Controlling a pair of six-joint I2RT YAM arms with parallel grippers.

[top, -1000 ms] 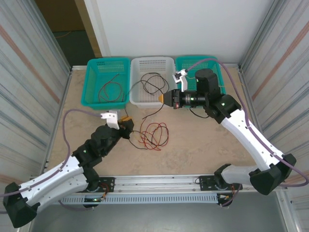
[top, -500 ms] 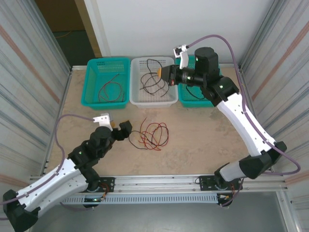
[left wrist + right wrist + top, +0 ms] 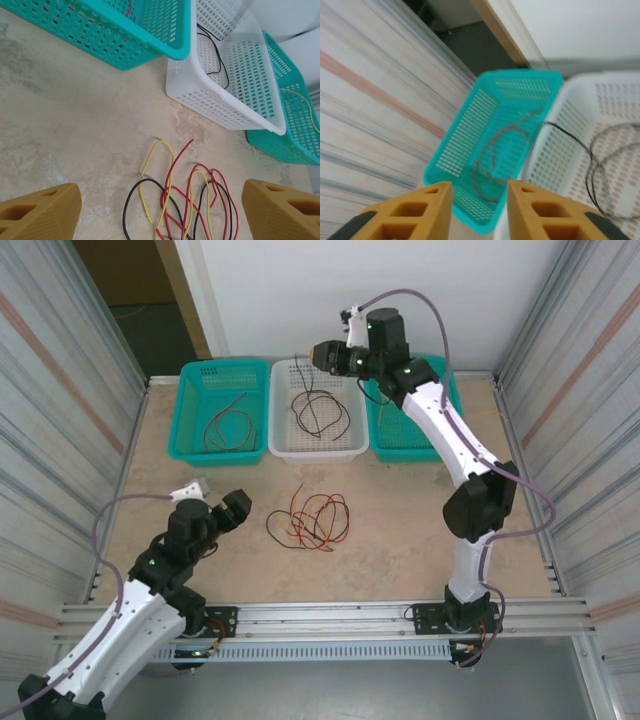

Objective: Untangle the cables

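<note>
Left gripper [image 3: 228, 510]: we are holding fingers wide apart, before left teal basket.
Right gripper [image 3: 319, 352]: hovering over white basket, fingers parted.
Cables [image 3: 308, 520]: lying tangled before white basket.

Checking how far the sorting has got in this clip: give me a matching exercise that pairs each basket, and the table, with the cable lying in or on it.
Column one:
1. left teal basket
2. white basket
3. right teal basket
4. table

Column two:
A. black cable
B. red, black and yellow tangle
C. reddish cable
D. yellow cable

Pairs: 1-C; 2-A; 3-D; 4-B
</note>
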